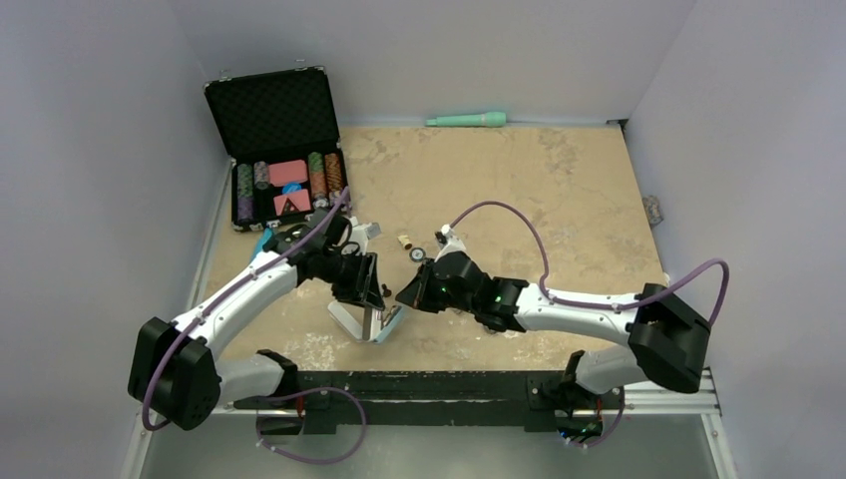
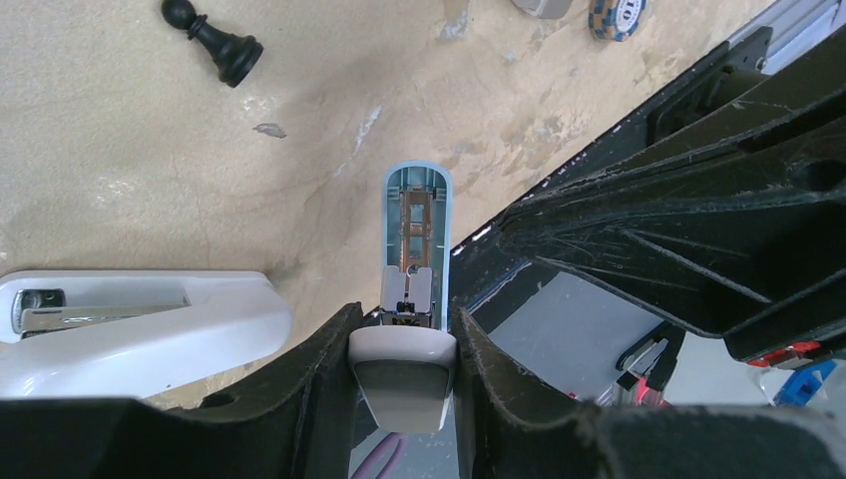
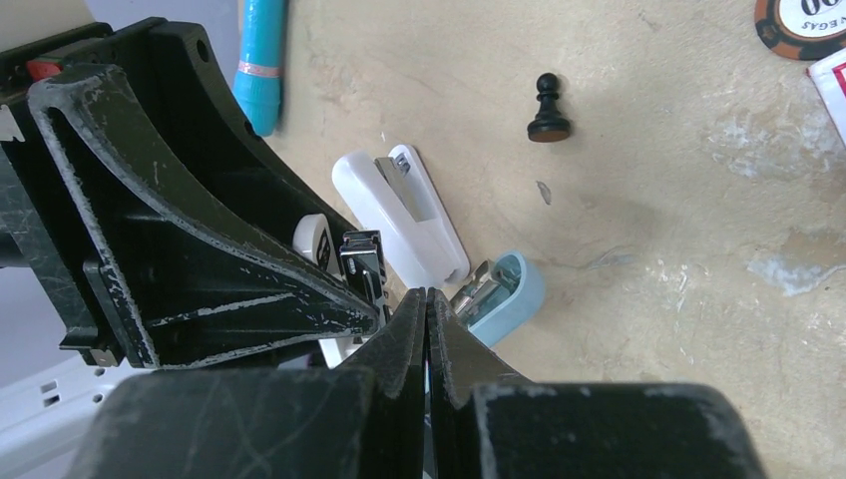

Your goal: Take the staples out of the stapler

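The opened stapler (image 1: 367, 324) is held above the table, its white and blue halves spread apart. The left gripper (image 2: 404, 344), partly open, clamps the stapler at the end opposite its hinge. The right gripper (image 3: 426, 299) is fully closed just beside the blue half, with nothing visible between its fingers. A black pawn (image 3: 548, 108) stands nearby.

Only legible txt: "EGAS" on poker chip (image 3: 801, 24), rest cut off at edge.

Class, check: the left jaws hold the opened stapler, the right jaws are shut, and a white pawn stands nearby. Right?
No: the pawn is black, as the right wrist view shows. The left gripper does hold the opened stapler; the right gripper has shut jaws.
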### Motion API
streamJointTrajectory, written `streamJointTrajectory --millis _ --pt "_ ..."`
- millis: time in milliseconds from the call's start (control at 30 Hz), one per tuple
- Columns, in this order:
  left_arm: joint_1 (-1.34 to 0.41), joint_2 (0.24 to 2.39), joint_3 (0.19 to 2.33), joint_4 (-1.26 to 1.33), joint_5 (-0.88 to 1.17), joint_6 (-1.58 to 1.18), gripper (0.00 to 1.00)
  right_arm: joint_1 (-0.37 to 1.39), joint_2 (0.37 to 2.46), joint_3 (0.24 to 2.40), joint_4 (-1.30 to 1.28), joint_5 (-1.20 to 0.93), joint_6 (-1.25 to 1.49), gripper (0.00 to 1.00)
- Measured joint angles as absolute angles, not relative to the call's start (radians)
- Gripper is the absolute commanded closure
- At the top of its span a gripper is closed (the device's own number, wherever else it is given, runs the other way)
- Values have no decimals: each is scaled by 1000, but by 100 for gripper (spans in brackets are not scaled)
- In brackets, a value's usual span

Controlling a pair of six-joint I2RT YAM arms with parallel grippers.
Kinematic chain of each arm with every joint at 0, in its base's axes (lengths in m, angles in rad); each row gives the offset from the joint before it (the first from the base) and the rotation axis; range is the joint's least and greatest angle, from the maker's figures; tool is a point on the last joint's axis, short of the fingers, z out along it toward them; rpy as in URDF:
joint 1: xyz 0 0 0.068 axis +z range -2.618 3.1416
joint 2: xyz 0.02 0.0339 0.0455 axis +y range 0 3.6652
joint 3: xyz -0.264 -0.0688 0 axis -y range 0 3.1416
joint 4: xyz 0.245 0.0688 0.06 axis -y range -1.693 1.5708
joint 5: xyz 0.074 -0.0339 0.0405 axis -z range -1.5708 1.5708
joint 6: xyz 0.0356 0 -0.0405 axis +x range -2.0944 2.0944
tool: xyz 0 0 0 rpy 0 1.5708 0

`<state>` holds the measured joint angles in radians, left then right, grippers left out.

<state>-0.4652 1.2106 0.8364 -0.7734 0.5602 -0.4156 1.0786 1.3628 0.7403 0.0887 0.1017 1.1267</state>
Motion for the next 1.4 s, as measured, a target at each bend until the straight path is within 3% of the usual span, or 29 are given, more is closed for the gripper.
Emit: streamJointTrajectory --millis 1400 --pt "-466 1216 847 -781 512 -400 100 1119 1562 781 186 57 1168 100"
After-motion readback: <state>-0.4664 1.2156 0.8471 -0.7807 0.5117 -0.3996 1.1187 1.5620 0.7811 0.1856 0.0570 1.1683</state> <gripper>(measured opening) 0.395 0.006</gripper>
